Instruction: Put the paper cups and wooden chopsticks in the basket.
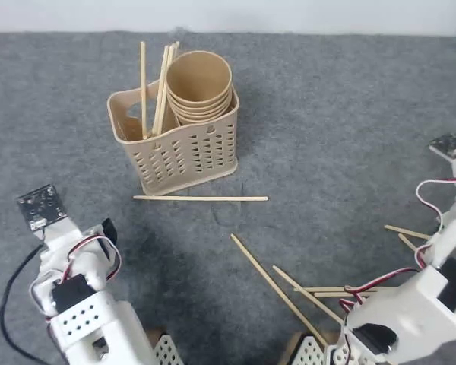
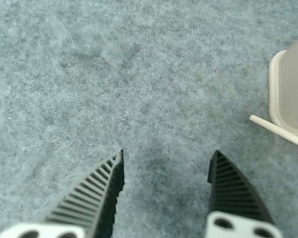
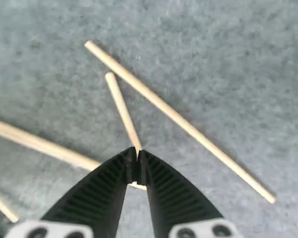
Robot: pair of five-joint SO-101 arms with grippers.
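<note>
A beige slotted basket (image 1: 184, 156) stands on the grey carpet, holding a stack of paper cups (image 1: 200, 84) and several upright wooden chopsticks (image 1: 161, 91). One chopstick (image 1: 201, 198) lies flat just in front of the basket. More chopsticks (image 1: 277, 289) lie scattered at the near right. My right gripper (image 3: 138, 151) is down on the carpet there, shut above a short-looking chopstick (image 3: 121, 109), with a longer chopstick (image 3: 179, 119) lying just beyond it. My left gripper (image 2: 166, 153) hangs open over bare carpet, with the basket's corner (image 2: 293, 94) and a chopstick tip (image 2: 278, 131) off to one side.
The left arm (image 1: 76, 266) sits at the near left, the right arm (image 1: 418, 304) at the near right. Another chopstick (image 3: 39, 144) lies close beside the right gripper's fingers. Grey carpet spreads around the basket up to a pale wall at the back.
</note>
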